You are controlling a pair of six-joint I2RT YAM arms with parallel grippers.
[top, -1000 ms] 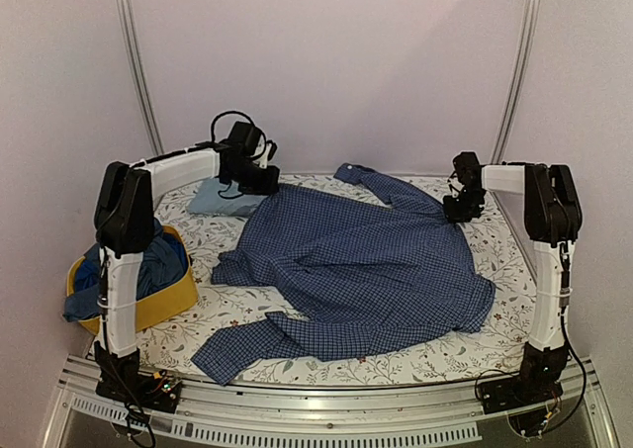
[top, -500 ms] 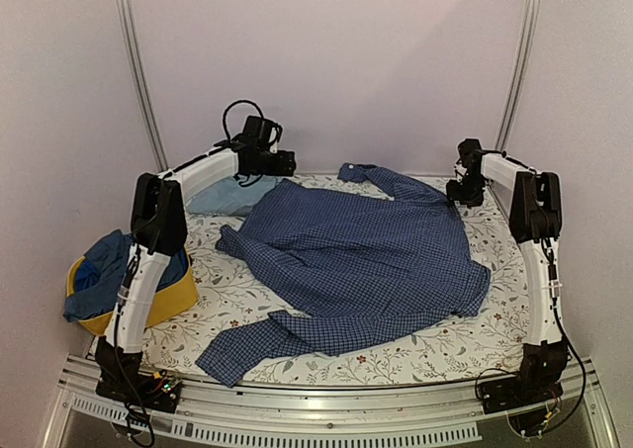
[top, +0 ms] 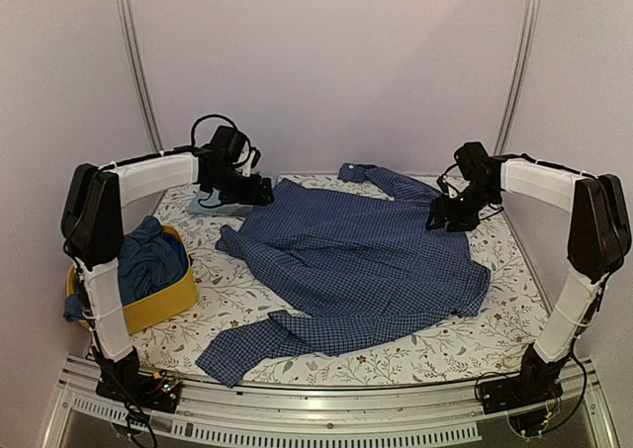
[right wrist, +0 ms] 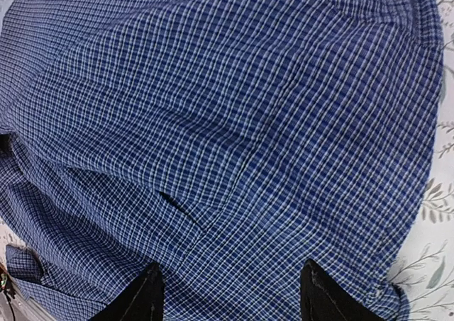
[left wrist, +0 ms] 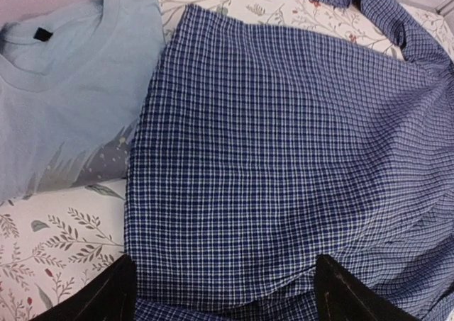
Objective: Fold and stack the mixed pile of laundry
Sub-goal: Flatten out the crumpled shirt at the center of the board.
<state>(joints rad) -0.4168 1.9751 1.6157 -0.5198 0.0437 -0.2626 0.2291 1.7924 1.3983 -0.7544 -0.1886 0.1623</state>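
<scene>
Both empty: my left pincer (top: 255, 189) and right pincer (top: 443, 219) hang with jaws apart over the checked shirt (top: 366, 270), spread across the worktop (top: 227, 305) for folding. The light blue T-shirt (left wrist: 64, 87) lies touching its far-left edge, out of the way.

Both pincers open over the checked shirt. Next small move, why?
Probably send the left pincer to the near-left sleeve and fold it inward: the checked shirt lies spread, that sleeve sticks out, and this pincer, like the right pincer, is open and empty.
</scene>
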